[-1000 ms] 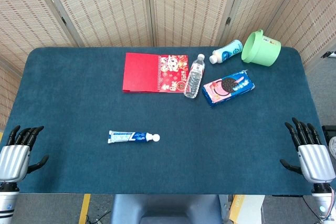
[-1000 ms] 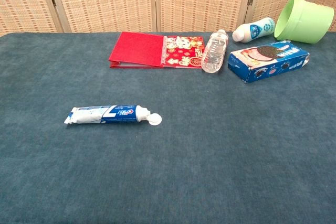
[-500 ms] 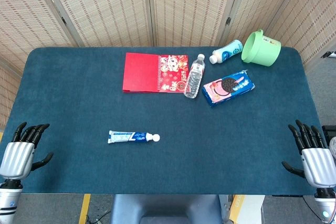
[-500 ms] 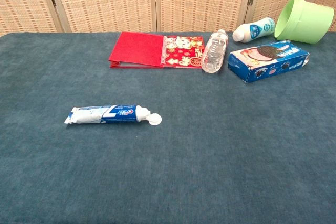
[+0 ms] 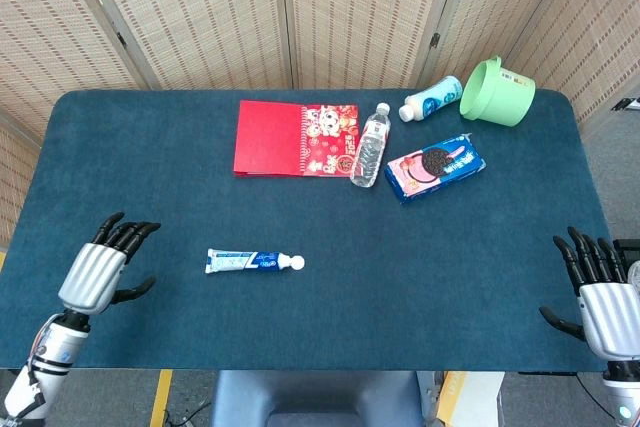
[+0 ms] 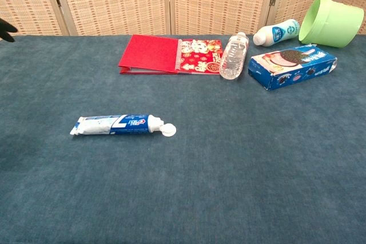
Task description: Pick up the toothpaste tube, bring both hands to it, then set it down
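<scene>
The toothpaste tube lies flat on the blue table, white cap pointing right; the chest view shows the same toothpaste tube left of centre. My left hand hovers over the table's front left, well left of the tube, fingers apart and holding nothing. Only a dark fingertip of it shows at the chest view's left edge. My right hand stays off the front right corner, fingers spread, empty.
At the back of the table lie a red notebook, a clear water bottle, a blue cookie box, a small white bottle and a tipped green cup. Wicker screens stand behind.
My left hand has risen and moved right, from off the table's left corner to over its front left area. The right hand has barely moved. The tube has not moved.
</scene>
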Motion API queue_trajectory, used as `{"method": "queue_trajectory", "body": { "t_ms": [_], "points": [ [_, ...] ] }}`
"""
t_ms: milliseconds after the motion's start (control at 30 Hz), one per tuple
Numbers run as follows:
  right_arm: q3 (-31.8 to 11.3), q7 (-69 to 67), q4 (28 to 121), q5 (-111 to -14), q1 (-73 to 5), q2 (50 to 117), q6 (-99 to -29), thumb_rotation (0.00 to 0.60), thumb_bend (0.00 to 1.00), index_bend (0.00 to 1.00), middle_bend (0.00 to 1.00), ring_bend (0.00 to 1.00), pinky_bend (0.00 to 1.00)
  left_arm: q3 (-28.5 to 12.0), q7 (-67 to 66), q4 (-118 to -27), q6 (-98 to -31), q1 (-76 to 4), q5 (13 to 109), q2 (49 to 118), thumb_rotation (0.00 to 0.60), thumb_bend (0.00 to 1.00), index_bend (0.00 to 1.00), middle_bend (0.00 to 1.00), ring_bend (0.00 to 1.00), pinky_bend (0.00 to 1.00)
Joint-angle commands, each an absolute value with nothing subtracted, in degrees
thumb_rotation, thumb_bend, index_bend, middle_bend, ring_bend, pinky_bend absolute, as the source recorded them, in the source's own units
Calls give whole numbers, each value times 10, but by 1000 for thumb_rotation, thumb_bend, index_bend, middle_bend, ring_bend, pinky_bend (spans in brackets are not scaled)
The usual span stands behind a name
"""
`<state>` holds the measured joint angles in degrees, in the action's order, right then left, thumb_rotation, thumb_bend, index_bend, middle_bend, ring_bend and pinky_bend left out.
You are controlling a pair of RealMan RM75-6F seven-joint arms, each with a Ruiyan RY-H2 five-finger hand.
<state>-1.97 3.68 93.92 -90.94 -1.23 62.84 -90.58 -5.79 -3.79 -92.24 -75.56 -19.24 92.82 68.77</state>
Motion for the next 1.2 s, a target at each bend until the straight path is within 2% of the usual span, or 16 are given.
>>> {"method": "queue_trajectory", "body": {
  "t_ms": [33,233,633,1200],
  "points": [
    [-20,38,941,-911,-12,627,-905,600,0,0,0,0,0,-64,-41,-926,-721,-224,932,704,600,256,184,251,236,135],
    [-20,41,946,-911,-11,625,-907,600,0,0,0,0,0,-78,-89,-919,-649,-271,886,743,600,254,212,251,219,136],
    [-23,36,944,-906,-10,624,-905,600,0,0,0,0,0,-84,-166,-852,-578,-325,809,838,600,255,222,251,233,144],
    [-25,31,943,-902,-11,624,-899,600,0,0,0,0,0,-79,-216,-797,-550,-353,738,903,600,257,310,313,306,185]
  ]
}}
